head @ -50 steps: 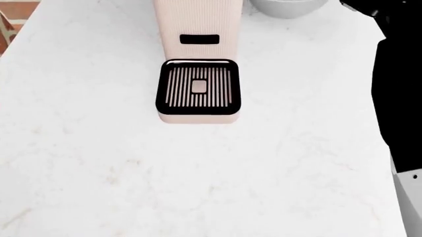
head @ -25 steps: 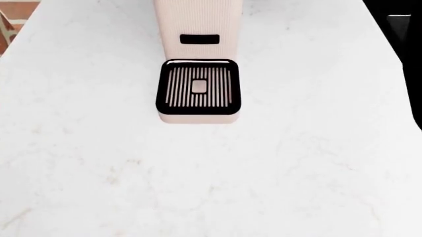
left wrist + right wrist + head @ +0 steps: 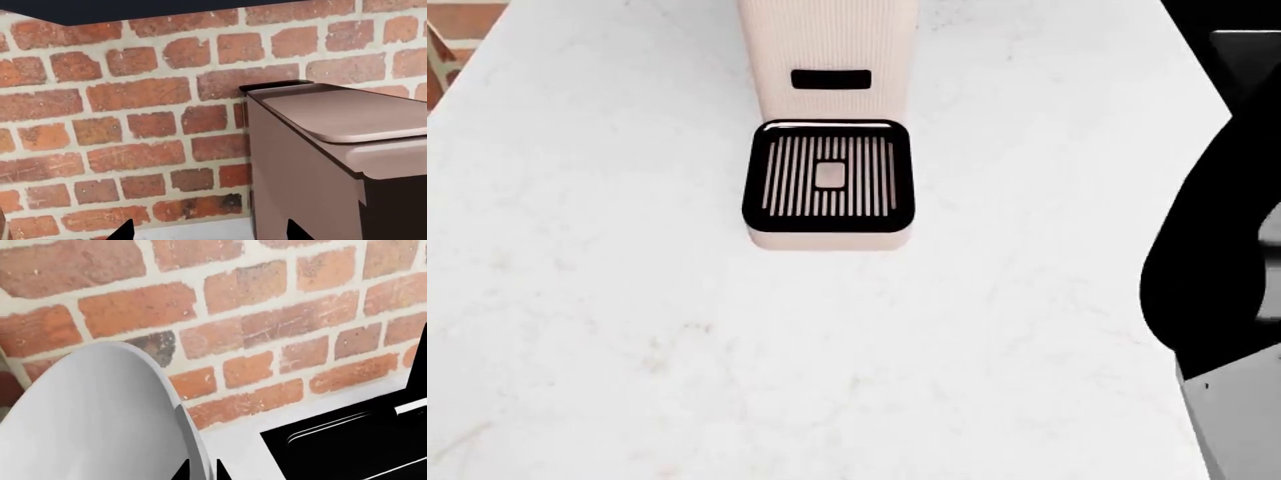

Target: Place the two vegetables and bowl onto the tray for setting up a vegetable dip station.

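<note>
Right wrist view puts the bowl [image 3: 93, 415] front and centre: its white rim runs straight down between the two dark fingertips at the frame's lower edge, so the right hand [image 3: 200, 471] is pinching the bowl by its wall, one tip inside and one outside. Gripping the thin edge like this is probably the only workable hold on so wide a bowl. Just beyond the bowl, a glossy black surface with a raised edge [image 3: 347, 445] lies against the foot of the brick wall [image 3: 267, 330]; that could be the tray or the sink basin, and I cannot tell which from here.

Moving outward from the bowl, the head view shows none of the task's things, no cucumber, no carrot. Only the right arm [image 3: 1214, 260] looms dark at the edge of the white marble table [image 3: 627, 330], well apart from the cream coffee machine [image 3: 827, 120] with its slotted black drip grate [image 3: 827, 176].

Farther off, the left hand [image 3: 207, 232] shows two fingertips spread wide with nothing between them, facing the brick wall beside the coffee machine. It looks parked out of the way while the right side carries.
</note>
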